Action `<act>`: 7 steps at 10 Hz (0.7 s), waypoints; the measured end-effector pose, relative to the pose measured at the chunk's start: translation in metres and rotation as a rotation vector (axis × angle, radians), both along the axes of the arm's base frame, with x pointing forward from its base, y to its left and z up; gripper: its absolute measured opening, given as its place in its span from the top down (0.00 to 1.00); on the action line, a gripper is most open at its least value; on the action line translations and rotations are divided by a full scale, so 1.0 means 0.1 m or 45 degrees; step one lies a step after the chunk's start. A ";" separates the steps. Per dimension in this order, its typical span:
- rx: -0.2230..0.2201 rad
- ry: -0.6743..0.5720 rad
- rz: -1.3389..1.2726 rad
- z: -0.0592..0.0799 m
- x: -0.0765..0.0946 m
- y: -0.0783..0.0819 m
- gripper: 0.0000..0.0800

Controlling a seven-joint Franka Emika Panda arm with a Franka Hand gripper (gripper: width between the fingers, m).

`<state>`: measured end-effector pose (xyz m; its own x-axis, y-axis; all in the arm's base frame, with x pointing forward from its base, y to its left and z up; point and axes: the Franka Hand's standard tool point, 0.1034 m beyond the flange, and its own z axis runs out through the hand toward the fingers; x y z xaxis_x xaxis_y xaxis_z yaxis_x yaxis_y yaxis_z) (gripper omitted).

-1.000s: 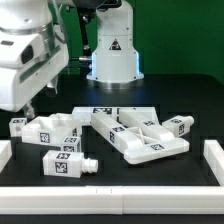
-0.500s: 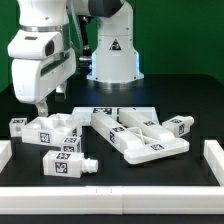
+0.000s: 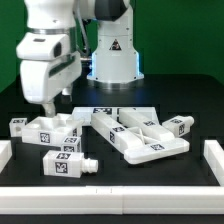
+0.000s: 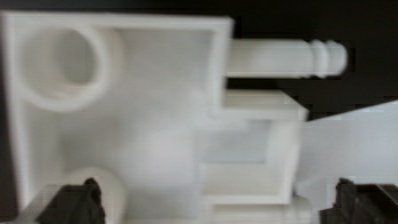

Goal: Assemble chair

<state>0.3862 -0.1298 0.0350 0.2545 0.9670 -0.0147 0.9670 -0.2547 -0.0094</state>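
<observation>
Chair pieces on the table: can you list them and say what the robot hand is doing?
hand: open, hanging over the big block
big block: white, on the exterior view's left, with a round hole
small block: lying alone at the front
flat pieces: piled together in the middle
chair: not built yet, parts all loose

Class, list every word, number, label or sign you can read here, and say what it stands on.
Readable words or numbers: none in either view.
The triangular sign on the robot base: symbol too small to read.
The square tags on the chair parts: black-and-white patterns, no text.
</observation>
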 end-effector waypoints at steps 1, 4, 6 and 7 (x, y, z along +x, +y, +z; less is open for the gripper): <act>0.002 0.003 -0.004 -0.09 -0.02 -0.01 0.19; 0.008 0.016 -0.005 -0.26 -0.06 0.00 0.19; 0.010 0.020 -0.005 -0.29 -0.07 0.01 0.19; 0.010 0.021 -0.005 -0.29 -0.08 0.01 0.20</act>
